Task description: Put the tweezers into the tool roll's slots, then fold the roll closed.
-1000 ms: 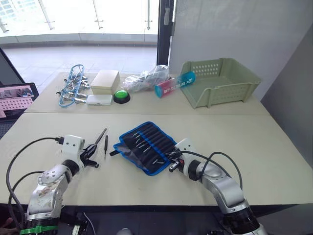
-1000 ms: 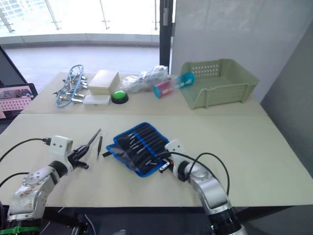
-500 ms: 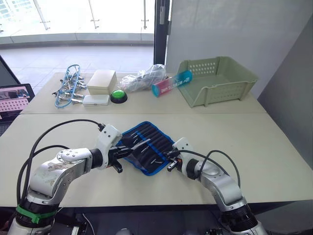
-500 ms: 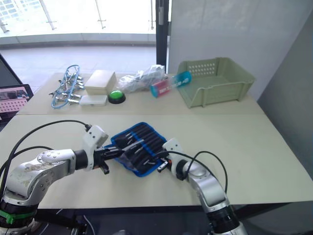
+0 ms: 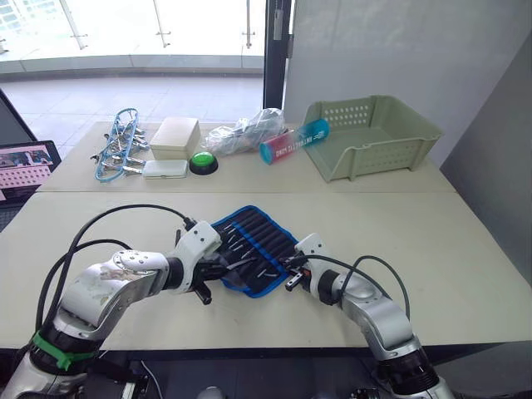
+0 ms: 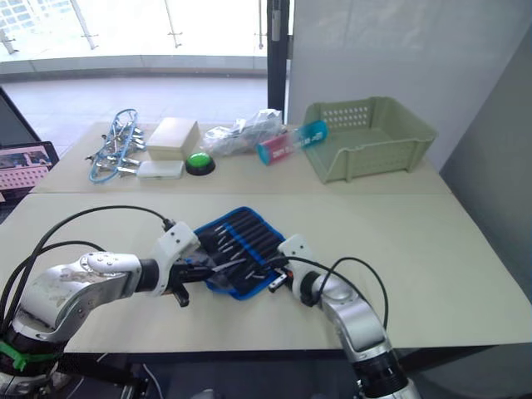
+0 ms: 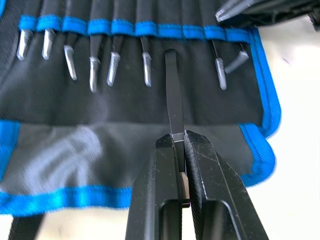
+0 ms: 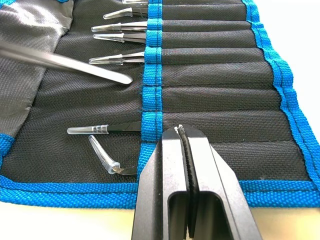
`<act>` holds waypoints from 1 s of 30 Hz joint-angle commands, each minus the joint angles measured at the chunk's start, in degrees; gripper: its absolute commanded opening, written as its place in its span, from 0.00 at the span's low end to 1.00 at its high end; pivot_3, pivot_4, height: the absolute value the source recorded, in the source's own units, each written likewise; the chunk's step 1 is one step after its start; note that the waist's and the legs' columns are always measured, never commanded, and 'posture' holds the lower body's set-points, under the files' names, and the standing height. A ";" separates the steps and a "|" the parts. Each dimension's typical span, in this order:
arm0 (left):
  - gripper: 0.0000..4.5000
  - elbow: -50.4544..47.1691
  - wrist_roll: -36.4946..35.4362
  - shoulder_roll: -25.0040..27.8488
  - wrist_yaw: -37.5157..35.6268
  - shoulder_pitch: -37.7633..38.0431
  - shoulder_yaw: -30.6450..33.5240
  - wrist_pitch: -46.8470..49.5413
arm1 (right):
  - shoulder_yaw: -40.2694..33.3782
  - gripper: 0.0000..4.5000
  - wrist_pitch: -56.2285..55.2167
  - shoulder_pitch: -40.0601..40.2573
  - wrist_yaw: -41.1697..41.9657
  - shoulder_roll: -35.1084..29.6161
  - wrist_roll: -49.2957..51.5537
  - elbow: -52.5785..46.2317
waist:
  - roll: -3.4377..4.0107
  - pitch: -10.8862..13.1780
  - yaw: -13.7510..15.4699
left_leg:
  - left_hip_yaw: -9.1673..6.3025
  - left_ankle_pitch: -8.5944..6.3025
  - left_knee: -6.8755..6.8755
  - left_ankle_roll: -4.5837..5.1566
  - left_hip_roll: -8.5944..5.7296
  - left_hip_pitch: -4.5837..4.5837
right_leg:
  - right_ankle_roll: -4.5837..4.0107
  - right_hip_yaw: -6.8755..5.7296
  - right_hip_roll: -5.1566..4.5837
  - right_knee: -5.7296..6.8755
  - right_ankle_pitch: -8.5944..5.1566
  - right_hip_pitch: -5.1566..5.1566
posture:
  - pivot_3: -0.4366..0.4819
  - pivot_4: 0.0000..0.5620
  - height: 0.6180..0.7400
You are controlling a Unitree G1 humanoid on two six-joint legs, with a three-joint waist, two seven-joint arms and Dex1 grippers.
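Note:
The tool roll [image 5: 253, 243] lies open on the near table, black with blue edging. Its slots [image 7: 125, 27] run in a row under a blue band, and several hold tweezers with capped tips. My left gripper [image 7: 179, 136] is shut on one black pair of tweezers [image 7: 173, 100], whose tip reaches the mouth of a free slot. It hovers at the roll's near left side [image 5: 218, 264]. My right gripper [image 8: 181, 131] is shut and rests on the roll's near right edge [image 5: 291, 271]. A clear cap [image 8: 102, 159] sits on the bent tip of the tweezers beside it.
On the far table stand a pale green basket [image 5: 371, 137], a teal tube [image 5: 295, 141], a crumpled plastic bag [image 5: 248, 130], a green button [image 5: 204, 162], a white box [image 5: 177, 137] and silver clips with blue wire [image 5: 119, 154]. A screen [image 5: 25, 165] sits at the left edge.
My left arm swung from the bare table at the left over onto the roll, carrying the tweezers; their tip now meets a slot. The right gripper stayed on the roll's edge.

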 commanded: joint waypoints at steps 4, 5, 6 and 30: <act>0.00 3.81 3.40 -2.98 0.68 -3.53 -3.93 -2.21 | -0.12 0.00 2.99 1.97 -1.62 -0.28 -0.90 2.10 | 0.00 0.00 0.28 | 0.00 0.01 0.04 -0.01 0.00 0.00 | 0.00 0.00 0.00 0.01 0.00 0.02 | 0.48 0.27 0.85; 0.00 4.62 3.85 -3.57 0.60 -3.96 -4.59 -2.68 | -0.10 0.00 2.99 2.04 -1.64 -0.28 -0.93 2.07 | 0.00 0.00 0.41 | 0.00 0.00 0.05 -0.01 0.00 0.01 | 0.00 0.00 0.00 0.01 0.00 0.03 | 0.48 0.27 0.85; 0.00 6.17 4.27 -5.22 0.86 -4.63 -5.16 -3.16 | -0.06 0.00 3.08 2.23 -1.66 -0.33 -0.94 1.79 | -0.01 0.00 0.58 | 0.00 0.00 0.06 -0.01 0.00 0.01 | 0.00 0.00 0.00 0.01 0.00 0.04 | 0.48 0.27 0.85; 0.37 23.87 10.82 -19.80 -2.27 -6.24 -1.88 -23.26 | 0.12 0.00 4.55 3.29 -1.91 -1.28 -0.71 -0.32 | -0.04 -0.02 0.72 | -0.01 0.14 0.10 -0.24 -0.03 -0.03 | 0.01 -0.02 -0.01 0.01 0.00 0.12 | 0.48 0.27 0.85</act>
